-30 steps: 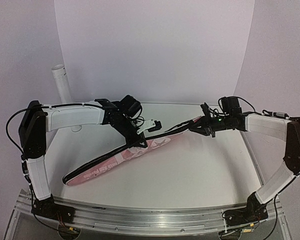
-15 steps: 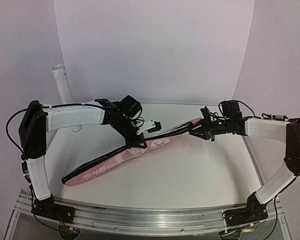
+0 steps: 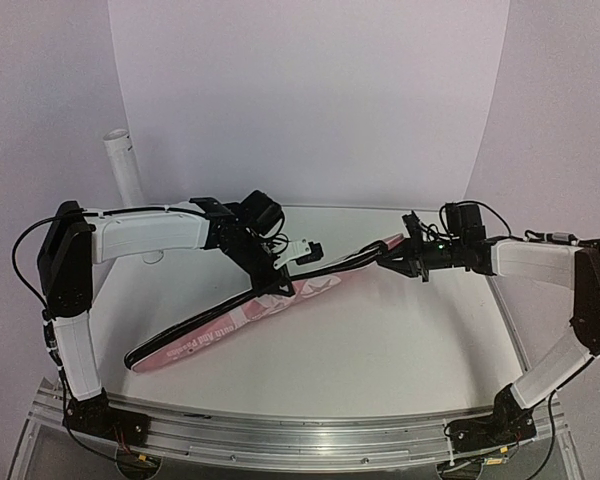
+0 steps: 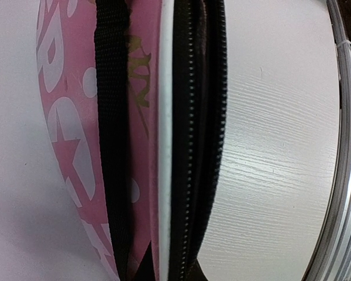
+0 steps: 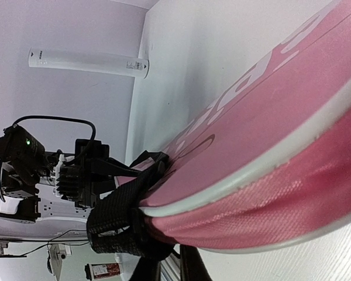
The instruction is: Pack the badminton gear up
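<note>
The long pink bag (image 3: 220, 328) lies diagonally on the white table (image 3: 400, 340). No rackets or shuttlecocks show in any view. My left gripper (image 3: 280, 272) is shut on the bag's upper edge near its middle. In the left wrist view the gripper (image 4: 164, 272) pinches the white piping and black zip (image 4: 190, 146), beside the black strap (image 4: 112, 117). My right gripper (image 3: 385, 258) is at the bag's far right end, shut on it. In the right wrist view the gripper (image 5: 169, 269) sits under the pink bag (image 5: 269, 129) by the strap loop (image 5: 114, 216).
A tall white tube (image 3: 127, 175) stands at the back left, behind my left arm; it also shows in the right wrist view (image 5: 88, 62). A metal rail (image 3: 300, 435) runs along the table's near edge. White backdrop walls close off the far side.
My right gripper has shifted very slightly at the bag's far end. The left arm and the bag have hardly moved.
</note>
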{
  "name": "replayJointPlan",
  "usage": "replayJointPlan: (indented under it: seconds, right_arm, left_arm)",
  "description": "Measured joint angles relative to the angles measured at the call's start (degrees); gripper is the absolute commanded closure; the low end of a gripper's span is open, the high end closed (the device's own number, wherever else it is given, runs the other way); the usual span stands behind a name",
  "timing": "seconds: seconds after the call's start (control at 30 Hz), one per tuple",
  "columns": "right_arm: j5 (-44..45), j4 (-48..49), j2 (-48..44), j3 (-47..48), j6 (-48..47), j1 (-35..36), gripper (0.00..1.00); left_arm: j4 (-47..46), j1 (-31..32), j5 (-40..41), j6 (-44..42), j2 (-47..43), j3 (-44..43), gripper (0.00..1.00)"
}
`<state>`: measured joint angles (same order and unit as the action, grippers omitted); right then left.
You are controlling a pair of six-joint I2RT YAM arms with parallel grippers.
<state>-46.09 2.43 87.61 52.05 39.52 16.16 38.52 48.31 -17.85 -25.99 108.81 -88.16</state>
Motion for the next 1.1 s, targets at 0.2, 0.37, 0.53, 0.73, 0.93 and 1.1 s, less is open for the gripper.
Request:
replayJointPlan:
  seconds: [0.2,0.37,0.53,0.73,0.93,1.1]
  right_arm:
    - [0.12,1.04,0.0,-0.09,0.53,0.0,1.0]
    - [0.62,4.25,-0.5,-1.68,3.58,0.37,1.0]
    - [4.94,10.56,-0.97,-2.78,11.46,2.68,1.0]
    - [14.04,14.2,-0.95,-2.29,19.69,8.54,1.0]
    - [19.08,15.01,-0.24,-1.02,24.28,14.47,1.0]
    - [22.84,16.8,1.78,0.16,27.04,17.23,1.0]
  left_arm:
    - [-0.02,0.0,0.04,0.13,0.0,-0.31,1.0]
    - [0.13,0.0,0.09,1.19,0.13,-0.72,1.0]
    - [-0.27,-0.17,0.07,3.72,0.15,-0.75,1.0]
    - [-1.33,-0.19,0.09,6.46,1.69,-2.31,1.0]
    - [-4.84,0.38,0.02,7.84,3.92,-5.32,1.0]
    - [-6.15,0.44,-0.21,8.66,5.19,-6.72,1.0]
